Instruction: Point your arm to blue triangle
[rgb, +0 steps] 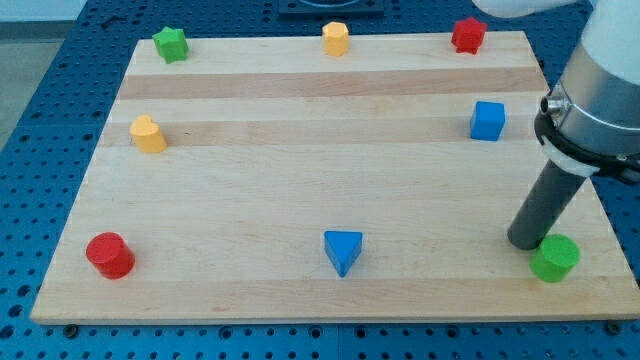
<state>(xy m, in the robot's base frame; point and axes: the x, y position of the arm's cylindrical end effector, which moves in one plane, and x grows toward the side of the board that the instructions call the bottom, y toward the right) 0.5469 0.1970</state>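
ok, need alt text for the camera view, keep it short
My tip rests near the board's right edge, just left of a green cylinder, well right of the blue triangle at bottom centre. Elsewhere on the wooden board: blue cube, red cylinder, yellow block.

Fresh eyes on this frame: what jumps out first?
The dark rod at the view's right, with my tip resting right beside the green cylinder at the board's bottom-right corner. Next, the blue triangle alone at bottom centre, well left of the tip. The remaining blocks ring the wooden board.
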